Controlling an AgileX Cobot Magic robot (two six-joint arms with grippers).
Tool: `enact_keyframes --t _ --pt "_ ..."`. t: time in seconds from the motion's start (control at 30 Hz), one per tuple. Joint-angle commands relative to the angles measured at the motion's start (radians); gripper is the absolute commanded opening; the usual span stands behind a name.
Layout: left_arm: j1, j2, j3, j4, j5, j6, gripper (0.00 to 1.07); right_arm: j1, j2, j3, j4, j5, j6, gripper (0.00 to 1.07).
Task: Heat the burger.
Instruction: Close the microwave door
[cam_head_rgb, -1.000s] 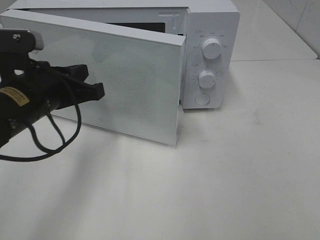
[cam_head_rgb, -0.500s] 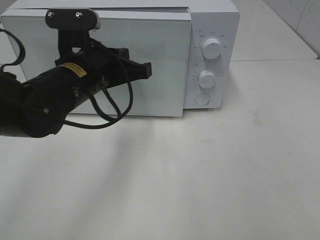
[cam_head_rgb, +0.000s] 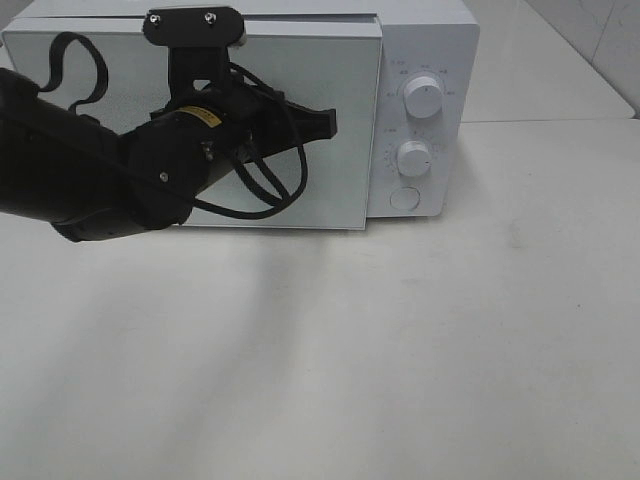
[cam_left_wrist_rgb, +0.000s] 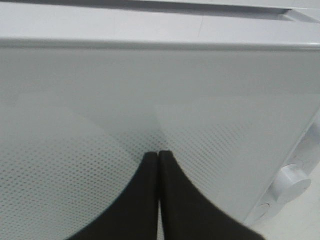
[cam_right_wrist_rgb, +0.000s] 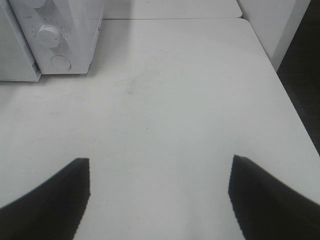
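Table (cam_head_rgb: 420, 360): white, fills the lower frame of the high view.
Right gripper (cam_right_wrist_rgb: 159, 161): jaws spread wide above bare table, holding nothing.
Left gripper (cam_head_rgb: 325, 122): upper centre, jaws pressed together, tips at the door's face.
Microwave door (cam_head_rgb: 340, 190): upper left, not quite flush with the white body.
Upper knob (cam_head_rgb: 423, 97), lower knob (cam_head_rgb: 413, 158): just right of the door.
Burger: hidden in every view; cannot tell where it is.

Left pincer (cam_head_rgb: 326, 123) at microwave door (cam_head_rgb: 345, 185)

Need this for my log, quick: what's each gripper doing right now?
Left gripper: closed, holding nothing, pointed at the microwave door.
Right gripper: open, holding nothing, above the table.
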Motion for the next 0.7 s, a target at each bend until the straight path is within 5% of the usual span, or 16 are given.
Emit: enact_keyframes --t 0.03,0.7 --pt "0.002 0.010 -0.031 -0.023 -0.014 0.005 0.00 -0.005 -0.030 0.005 -0.004 -0.003 -0.009 0.75" --pt "0.022 0.104 -0.204 -0.084 0.016 0.103 0.00 -0.005 -0.030 0.005 -0.006 -0.003 -0.009 0.75"
